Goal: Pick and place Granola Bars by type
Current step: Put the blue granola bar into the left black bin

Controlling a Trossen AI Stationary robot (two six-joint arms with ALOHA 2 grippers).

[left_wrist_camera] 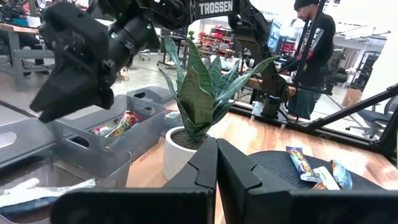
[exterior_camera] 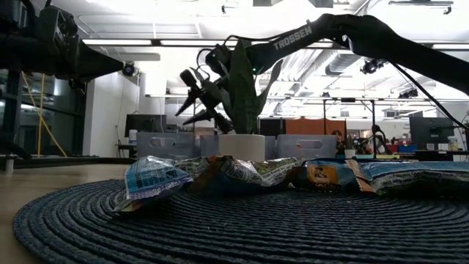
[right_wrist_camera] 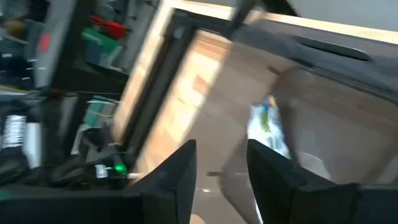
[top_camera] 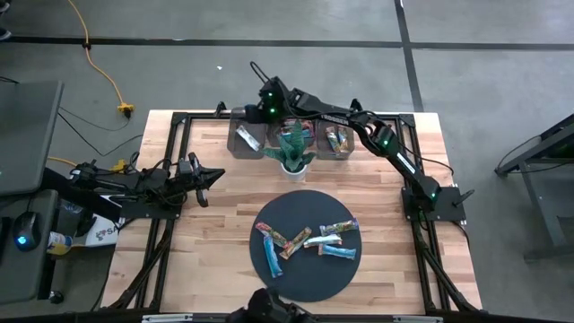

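Jaws of right gripper [right_wrist_camera: 221, 180] gape empty over bin [top_camera: 244, 139]; left gripper [left_wrist_camera: 216, 163] closed.

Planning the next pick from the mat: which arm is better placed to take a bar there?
Probably the left. Its gripper rests at the table's left edge, fingers shut, nearer the mat and its bars. The right gripper is open, stretched across over the far left bin.
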